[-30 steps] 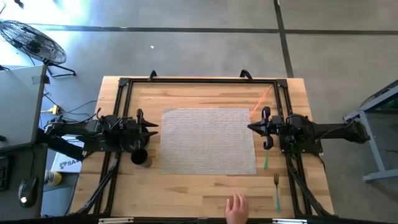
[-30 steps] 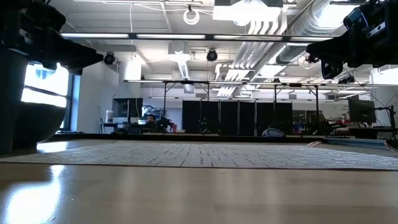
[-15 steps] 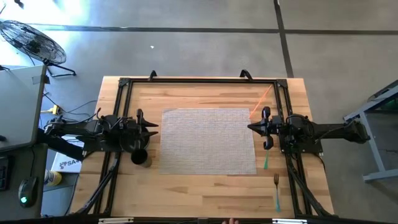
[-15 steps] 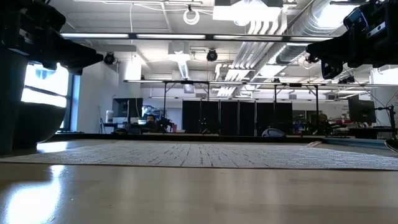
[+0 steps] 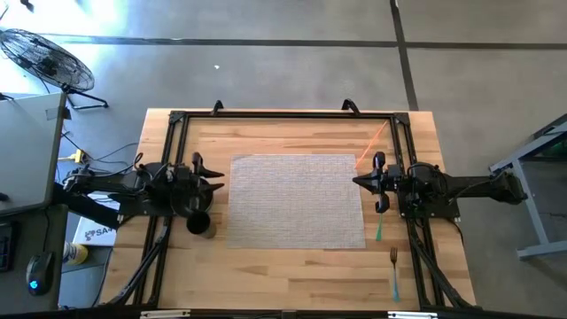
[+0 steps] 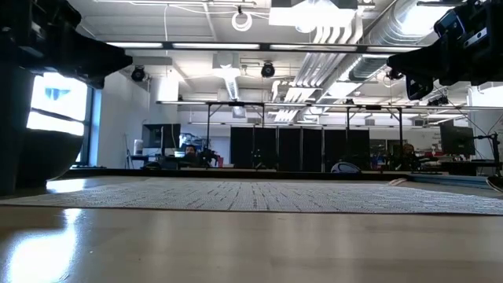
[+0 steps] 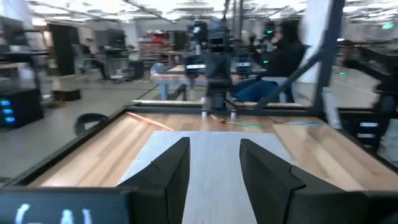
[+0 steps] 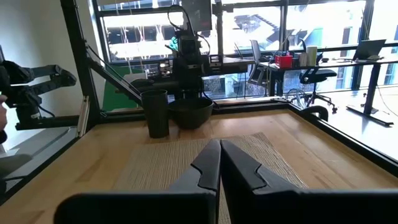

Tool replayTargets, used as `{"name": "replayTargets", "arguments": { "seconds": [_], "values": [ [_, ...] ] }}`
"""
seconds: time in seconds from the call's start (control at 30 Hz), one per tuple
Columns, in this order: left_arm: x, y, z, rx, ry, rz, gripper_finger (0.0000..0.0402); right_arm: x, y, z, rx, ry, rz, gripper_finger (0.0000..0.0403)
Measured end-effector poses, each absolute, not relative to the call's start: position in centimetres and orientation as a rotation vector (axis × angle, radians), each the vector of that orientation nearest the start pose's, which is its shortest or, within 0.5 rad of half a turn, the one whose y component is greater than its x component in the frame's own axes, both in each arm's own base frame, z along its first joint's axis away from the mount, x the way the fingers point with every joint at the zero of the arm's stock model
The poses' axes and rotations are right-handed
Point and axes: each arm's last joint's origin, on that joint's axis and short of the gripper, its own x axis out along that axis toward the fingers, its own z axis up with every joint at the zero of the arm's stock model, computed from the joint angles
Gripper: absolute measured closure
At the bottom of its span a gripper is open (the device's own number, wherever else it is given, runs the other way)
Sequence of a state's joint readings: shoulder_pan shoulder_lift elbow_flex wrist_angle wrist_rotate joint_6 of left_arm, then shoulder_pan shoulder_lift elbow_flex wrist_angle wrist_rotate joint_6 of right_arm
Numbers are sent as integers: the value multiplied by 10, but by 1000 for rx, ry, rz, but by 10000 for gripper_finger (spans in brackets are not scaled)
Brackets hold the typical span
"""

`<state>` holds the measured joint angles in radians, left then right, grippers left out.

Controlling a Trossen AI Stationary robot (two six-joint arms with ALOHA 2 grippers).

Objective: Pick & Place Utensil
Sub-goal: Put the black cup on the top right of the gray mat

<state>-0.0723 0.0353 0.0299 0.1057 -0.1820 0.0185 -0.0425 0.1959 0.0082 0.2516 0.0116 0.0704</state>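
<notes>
A fork with a teal handle (image 5: 393, 270) lies on the wood near the table's front right corner. A green utensil (image 5: 378, 232) lies beside the placemat's right edge, partly under the right arm. An orange utensil (image 5: 372, 142) lies at the far right. My left gripper (image 5: 220, 184) (image 7: 214, 146) is open and empty above the left edge of the woven placemat (image 5: 297, 202). My right gripper (image 5: 357, 182) (image 8: 219, 146) is shut and empty above the placemat's right edge.
A dark cup (image 5: 199, 224) (image 8: 156, 112) stands on the wood left of the placemat, with a dark bowl (image 8: 191, 113) beside it under the left arm. A black frame (image 5: 283, 113) runs along the table's far and side edges. Bare wood lies along the near edge.
A person's hand at the table's near edge, left of the fork, has drawn back out of view. My left gripper has risen a little in the low view. The utensils have stayed where they were.
</notes>
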Motion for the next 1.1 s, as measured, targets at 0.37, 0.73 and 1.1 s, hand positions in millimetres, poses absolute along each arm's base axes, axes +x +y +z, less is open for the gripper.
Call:
{"name": "replayTargets", "arguments": {
  "seconds": [0.37,0.73,1.1],
  "values": [
    [82,4,221,-62,-71,286,263,109,-5,174,69,-66,-52,397],
    [70,8,254,-193,127,405,256,109,-5,174,69,-65,-52,395],
    [115,1,274,-177,311,287,117,109,-5,174,69,-66,-52,397]
  ]
}}
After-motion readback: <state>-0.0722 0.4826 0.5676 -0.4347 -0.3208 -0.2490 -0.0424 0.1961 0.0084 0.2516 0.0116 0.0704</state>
